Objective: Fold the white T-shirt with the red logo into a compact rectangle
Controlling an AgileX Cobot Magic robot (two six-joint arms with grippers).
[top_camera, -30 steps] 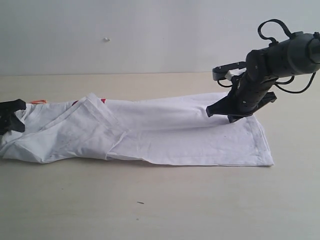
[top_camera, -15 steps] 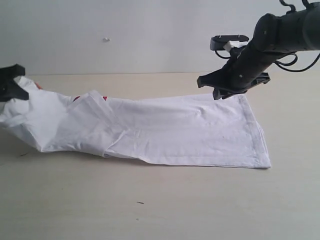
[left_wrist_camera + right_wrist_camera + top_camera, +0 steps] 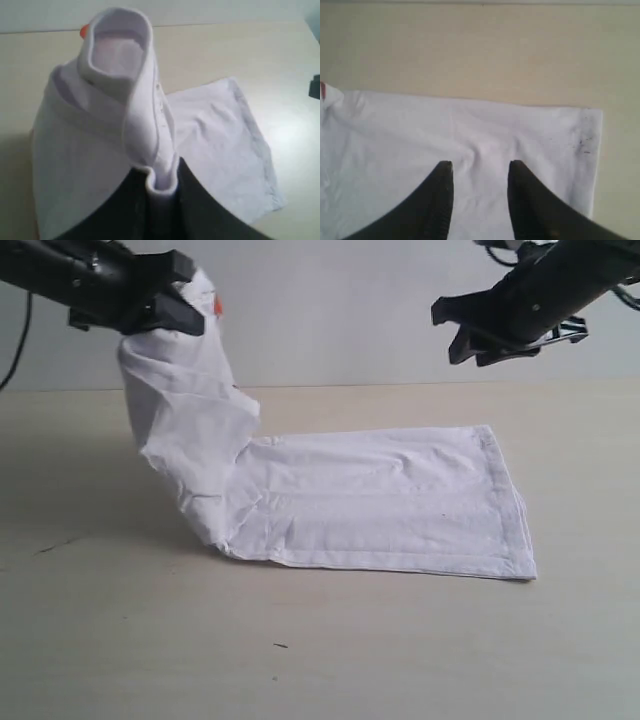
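The white T-shirt lies folded lengthwise on the table, its hem end flat at the right. Its collar end hangs lifted high at the left, pinched in my left gripper, which is shut on it. An orange neck tag peeks out by the fingers. In the left wrist view the ribbed collar loops up from the gripper. My right gripper hovers open well above the hem end; in its own view the gripper holds nothing. The red logo is hidden, save a red sliver.
The shirt rests on a beige table with a pale wall behind. The hem carries small dark specks. Bare tabletop surrounds the cloth in front and to the right.
My left gripper has risen steeply with the collar end and moved right, dragging the shirt's left part up off the table. My right gripper has let go of the shirt and lifted away.
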